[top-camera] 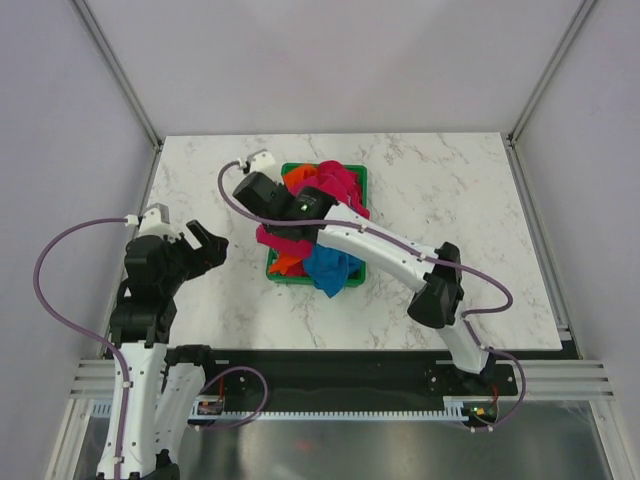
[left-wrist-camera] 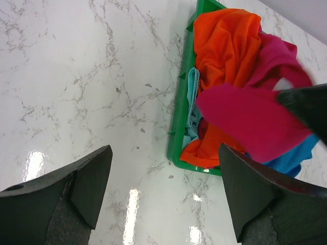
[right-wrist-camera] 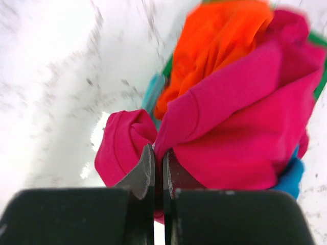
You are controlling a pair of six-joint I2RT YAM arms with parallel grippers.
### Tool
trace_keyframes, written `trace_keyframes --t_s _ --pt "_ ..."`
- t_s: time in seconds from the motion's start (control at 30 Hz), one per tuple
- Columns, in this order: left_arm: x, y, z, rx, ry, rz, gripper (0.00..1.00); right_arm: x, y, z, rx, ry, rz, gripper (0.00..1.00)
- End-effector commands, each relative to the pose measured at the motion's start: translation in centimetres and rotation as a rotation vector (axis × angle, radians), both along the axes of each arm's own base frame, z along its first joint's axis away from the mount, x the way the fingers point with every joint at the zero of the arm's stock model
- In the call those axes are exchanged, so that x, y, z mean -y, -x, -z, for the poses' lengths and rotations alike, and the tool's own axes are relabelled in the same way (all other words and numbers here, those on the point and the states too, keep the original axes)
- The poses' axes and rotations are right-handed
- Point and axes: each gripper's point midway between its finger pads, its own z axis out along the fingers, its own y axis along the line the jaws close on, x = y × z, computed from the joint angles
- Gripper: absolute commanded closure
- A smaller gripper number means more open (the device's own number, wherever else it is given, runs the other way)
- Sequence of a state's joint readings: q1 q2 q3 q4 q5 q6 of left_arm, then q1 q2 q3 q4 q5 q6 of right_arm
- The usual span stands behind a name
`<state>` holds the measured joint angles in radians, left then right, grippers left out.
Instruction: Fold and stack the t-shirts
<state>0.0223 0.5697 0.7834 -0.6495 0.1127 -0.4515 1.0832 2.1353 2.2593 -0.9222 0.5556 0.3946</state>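
Note:
Several t-shirts lie heaped in a green basket (top-camera: 355, 178): magenta-red (top-camera: 345, 190), orange (top-camera: 287, 264), blue (top-camera: 330, 268) and a pale mint one (left-wrist-camera: 193, 97) tucked at the basket's left side. My right gripper (right-wrist-camera: 158, 153) is shut on a fold of the magenta-red t-shirt (right-wrist-camera: 240, 138), which is pulled up and leftward over the basket's left rim. The orange shirt (right-wrist-camera: 214, 41) sits behind it. My left gripper (left-wrist-camera: 163, 168) stands open above bare table to the left of the basket, holding nothing.
The basket (left-wrist-camera: 179, 127) sits mid-table on a white marble top (top-camera: 450, 200). The right arm (top-camera: 400, 255) reaches diagonally across the basket's near right side. Frame posts rise at the table's far corners.

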Motion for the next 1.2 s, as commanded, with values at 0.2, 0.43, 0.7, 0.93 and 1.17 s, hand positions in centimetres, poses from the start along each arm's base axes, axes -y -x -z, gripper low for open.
trace_keyframes --t_s 0.2,0.43,0.7,0.93,1.17 --pt "0.4 -0.5 -0.1 0.0 -0.026 0.051 0.1 18.1 5.6 -33.2 0.552 -0.541 0.165 1.0" --pt "1.5 -3.5 0.0 -0.068 0.027 0.086 0.14 35.9 9.2 -30.6 0.696 -0.44 0.67 1.0" --pt "6.4 -9.2 4.8 -0.295 -0.049 0.141 0.14 44.7 13.0 -25.7 0.685 -0.329 1.009 1.0" --pt "3.8 -12.1 9.6 -0.408 -0.14 -0.038 0.0 45.0 13.1 -26.6 0.688 -0.374 0.962 0.99" --pt "0.6 -13.2 15.9 -0.566 -0.11 -0.22 0.0 40.2 10.7 -23.4 0.683 -0.271 0.822 0.95"
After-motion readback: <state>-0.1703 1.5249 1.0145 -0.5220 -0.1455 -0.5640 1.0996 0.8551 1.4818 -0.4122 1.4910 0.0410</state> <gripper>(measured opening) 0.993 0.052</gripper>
